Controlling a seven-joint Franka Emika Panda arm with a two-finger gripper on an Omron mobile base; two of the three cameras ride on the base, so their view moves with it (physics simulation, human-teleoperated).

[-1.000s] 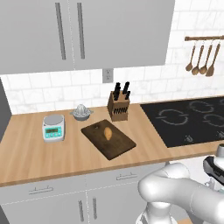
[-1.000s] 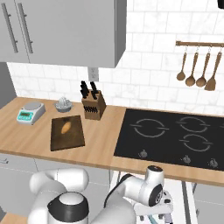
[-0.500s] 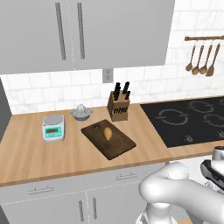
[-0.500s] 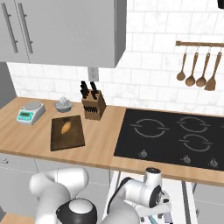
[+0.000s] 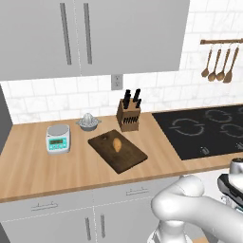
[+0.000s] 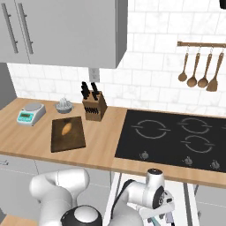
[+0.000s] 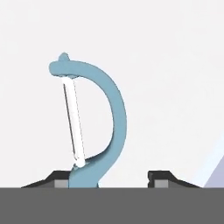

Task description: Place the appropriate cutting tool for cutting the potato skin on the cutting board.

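Observation:
The cutting tool (image 7: pixel 103 122), a peeler with a light blue curved frame and a silver-white blade, lies on a white surface straight ahead in the hand view. My gripper (image 7: pixel 111 180) is right over its handle end. The handle runs down beside the left fingertip (image 7: pixel 61 178), and a gap shows between it and the right one. In the right base view my gripper (image 6: pixel 161 215) reaches down into an open white drawer (image 6: pixel 180 194) below the cooktop. The potato (image 5: pixel 116 144) lies on the dark brown cutting board (image 5: pixel 128 159) on the counter, also seen as potato (image 6: pixel 67 129) on board (image 6: pixel 66 141).
A wooden knife block (image 5: pixel 128 116) stands behind the board. A small scale (image 5: pixel 58 139) and a juicer (image 5: pixel 88 122) sit to its left. The black cooktop (image 5: pixel 209 130) lies to the right, with wooden utensils (image 6: pixel 198 70) hanging on the wall above.
The hand has sunk slightly lower into the drawer. Nothing on the counter has moved.

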